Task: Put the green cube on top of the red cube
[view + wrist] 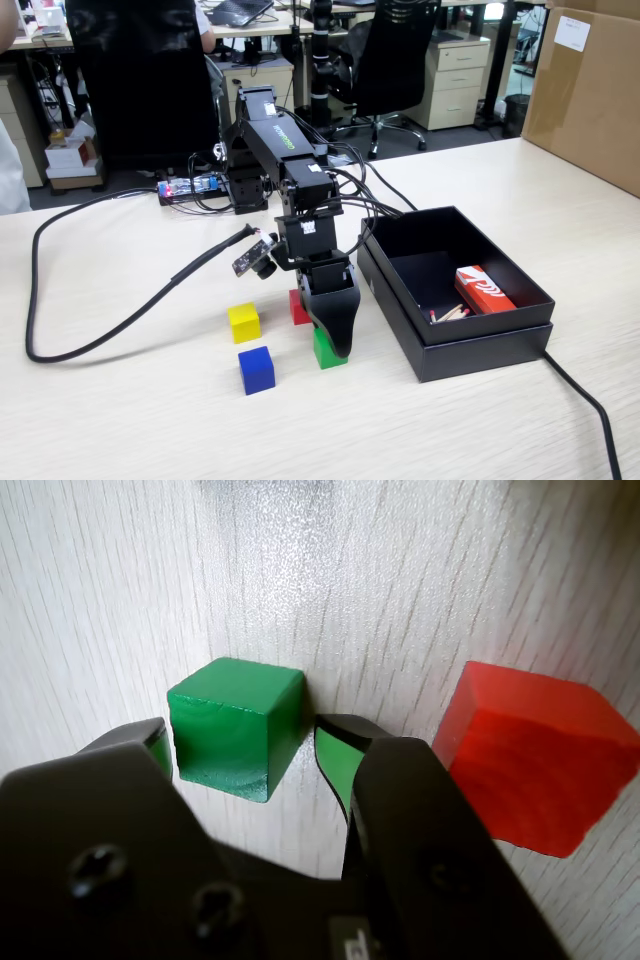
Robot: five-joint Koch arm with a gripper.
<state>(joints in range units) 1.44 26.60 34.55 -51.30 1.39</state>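
The green cube (pixel 235 725) rests on the pale wooden table, between the two green-padded fingers of my gripper (pixel 245 748). The gripper is open, one jaw on each side of the cube, with a thin gap showing at the right pad. In the wrist view the red cube (pixel 535 760) sits on the table just right of the right jaw. In the fixed view the gripper (pixel 338 345) points down over the green cube (pixel 325 354), and the red cube (pixel 297 308) lies just behind it, partly hidden by the arm.
A yellow cube (pixel 244 322) and a blue cube (pixel 256 369) lie left of the gripper. An open black box (pixel 480 345) with a red-and-white packet (pixel 483 290) stands to the right. A black cable (pixel 90 345) loops over the table's left side.
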